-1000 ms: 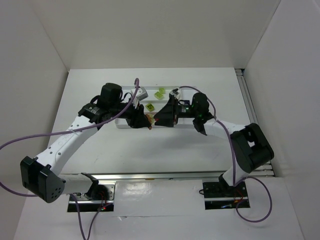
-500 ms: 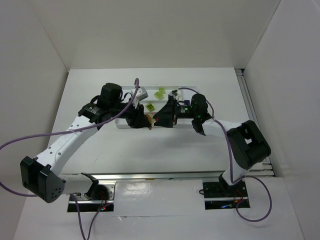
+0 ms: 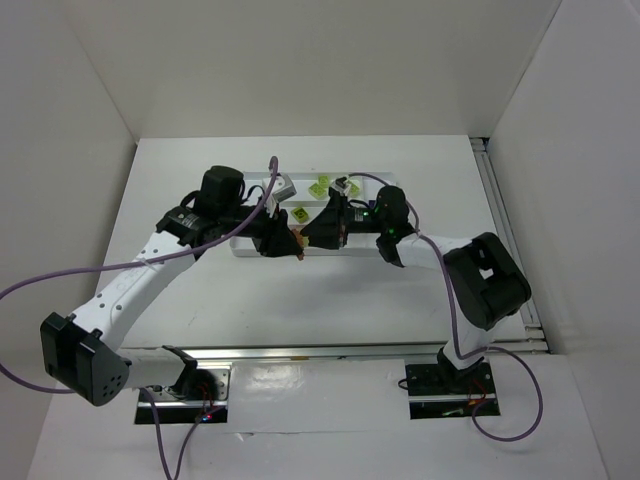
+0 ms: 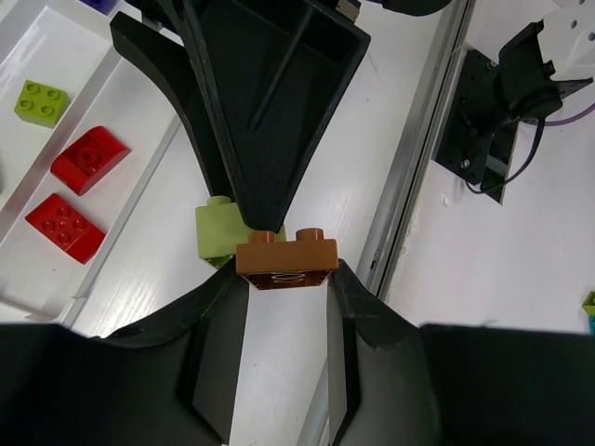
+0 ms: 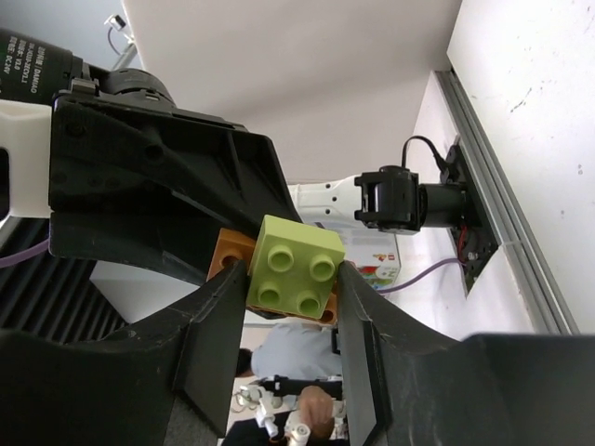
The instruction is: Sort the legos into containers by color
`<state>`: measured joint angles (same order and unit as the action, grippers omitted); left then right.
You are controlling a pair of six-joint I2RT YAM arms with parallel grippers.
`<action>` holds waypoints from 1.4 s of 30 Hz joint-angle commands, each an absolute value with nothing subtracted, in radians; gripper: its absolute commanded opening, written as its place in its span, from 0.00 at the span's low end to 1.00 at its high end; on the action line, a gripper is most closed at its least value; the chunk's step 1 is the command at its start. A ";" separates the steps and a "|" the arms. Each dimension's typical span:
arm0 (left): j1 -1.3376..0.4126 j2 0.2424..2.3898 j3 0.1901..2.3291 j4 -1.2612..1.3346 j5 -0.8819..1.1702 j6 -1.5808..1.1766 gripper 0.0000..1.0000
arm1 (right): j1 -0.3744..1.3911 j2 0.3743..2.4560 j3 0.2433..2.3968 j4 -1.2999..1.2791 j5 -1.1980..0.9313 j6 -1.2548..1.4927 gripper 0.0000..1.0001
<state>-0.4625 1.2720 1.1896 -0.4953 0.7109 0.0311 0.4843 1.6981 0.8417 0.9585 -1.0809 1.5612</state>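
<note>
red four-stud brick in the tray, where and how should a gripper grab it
Probably straight down from above, pinching two opposite side walls: the red four-stud brick lies flat, studs up, in a white tray slot, and its walls are flat and parallel.

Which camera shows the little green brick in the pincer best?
The right wrist view. The lime green brick sits dead centre, four studs showing, squeezed by the right pincer. The left wrist view shows only one green side behind the orange-brown brick. From the top view it is too small to pick out.
</note>
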 commanded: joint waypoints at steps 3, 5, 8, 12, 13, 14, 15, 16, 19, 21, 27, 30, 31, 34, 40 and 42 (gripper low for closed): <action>-0.468 1.250 1.201 -0.463 0.738 0.052 0.00 | 0.495 1.701 0.870 1.126 -1.097 1.601 0.28; -0.468 1.250 1.201 -0.463 0.726 0.052 0.00 | 0.477 1.701 0.841 1.141 -1.088 1.617 0.14; -0.440 1.241 1.201 -0.454 0.758 0.052 0.00 | 0.419 1.675 0.777 1.126 -1.077 1.608 0.07; -0.414 1.200 1.183 -0.445 0.758 0.052 0.00 | 0.324 1.626 0.730 1.079 -1.089 1.568 0.07; -0.404 1.200 1.174 -0.445 0.758 0.052 0.00 | 0.308 1.614 0.730 1.022 -1.100 1.548 0.07; -0.403 1.200 1.173 -0.445 0.758 0.043 0.00 | 0.296 1.614 0.758 0.981 -1.100 1.492 0.07; -0.403 1.200 1.173 -0.445 0.758 0.043 0.00 | 0.285 1.605 0.781 0.930 -1.100 1.447 0.07; -0.393 1.200 1.173 -0.445 0.758 0.043 0.00 | 0.270 1.594 0.817 0.842 -1.079 1.375 0.07; -0.364 1.226 1.173 -0.434 0.652 -0.017 0.00 | 0.270 1.623 1.120 -0.003 -0.792 0.848 0.07; -0.335 1.282 1.192 -0.434 0.592 -0.083 0.00 | 0.294 1.664 1.314 -0.147 -0.601 0.637 0.07; -0.258 1.428 1.304 -0.506 0.433 -0.237 0.00 | 0.324 1.905 1.587 -0.244 -0.263 0.540 0.07; -0.249 1.486 1.359 -0.546 0.306 -0.294 0.00 | 0.363 2.017 1.676 -0.267 -0.169 0.509 0.07; -0.249 1.503 1.376 -0.563 0.243 -0.320 0.00 | 0.374 2.046 1.745 -0.278 -0.155 0.496 0.09; -0.249 1.563 1.416 -0.627 0.128 -0.367 0.00 | 0.399 2.127 1.831 -0.278 -0.130 0.486 0.09; -0.239 1.611 1.425 -0.646 0.003 -0.396 0.00 | 0.454 2.235 1.950 -0.322 -0.068 0.437 0.11; -0.239 1.637 1.425 -0.646 0.003 -0.379 0.00 | 0.463 2.258 1.985 -0.322 -0.077 0.437 0.13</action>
